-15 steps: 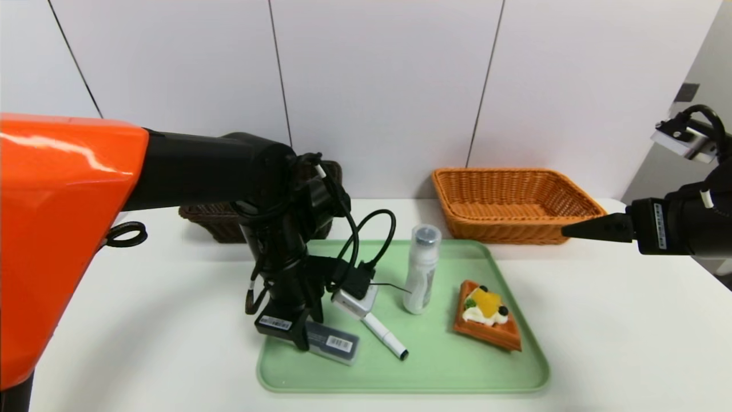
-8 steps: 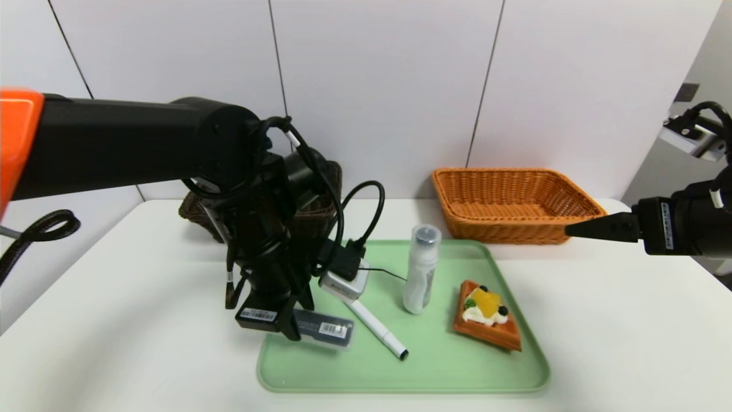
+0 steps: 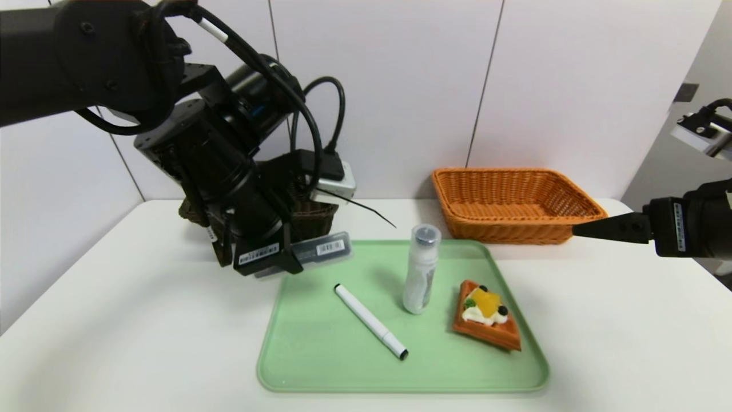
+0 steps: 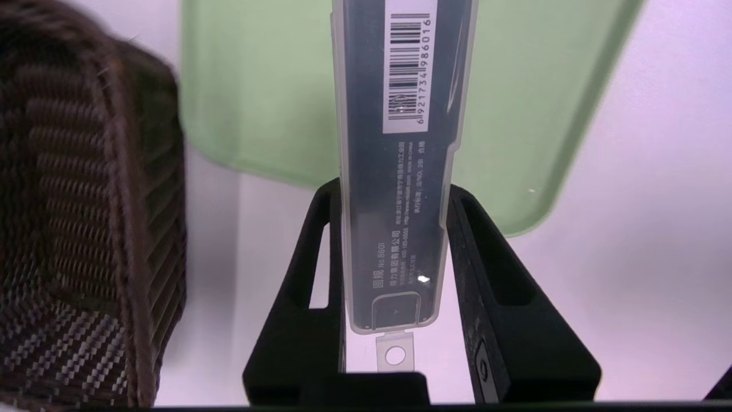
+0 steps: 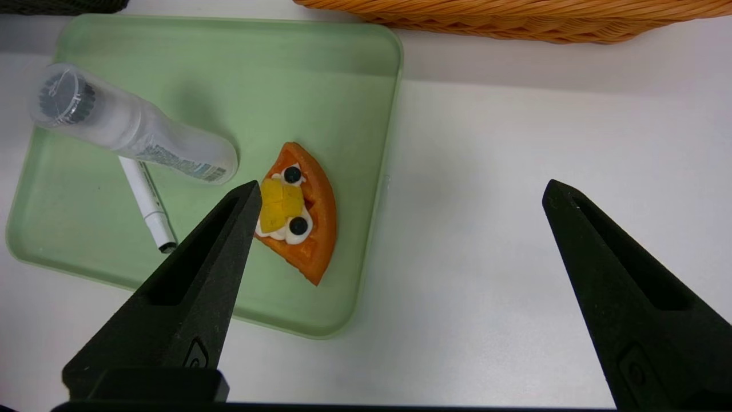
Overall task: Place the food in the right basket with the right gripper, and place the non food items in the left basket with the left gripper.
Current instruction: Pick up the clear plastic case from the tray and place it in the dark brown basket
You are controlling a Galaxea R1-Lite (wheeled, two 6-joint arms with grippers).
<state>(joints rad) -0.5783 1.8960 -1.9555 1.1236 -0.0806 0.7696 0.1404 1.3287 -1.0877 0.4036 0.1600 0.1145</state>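
Left gripper (image 3: 286,260) holds a clear plastic case (image 3: 320,250) in the air above the green tray's (image 3: 320,366) far-left corner.
Head view: dark basket (image 3: 311,214) behind it; marker (image 3: 370,321), bottle (image 3: 420,274) and waffle (image 3: 489,315) on the tray. Left wrist view: fingers (image 4: 320,229) clamp the case's sides. Right wrist view: right gripper (image 5: 400,191) spread wide, near the orange basket (image 5: 514,17).

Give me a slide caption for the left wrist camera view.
Left end effector shut on a clear plastic case, above the green tray beside the dark basket.
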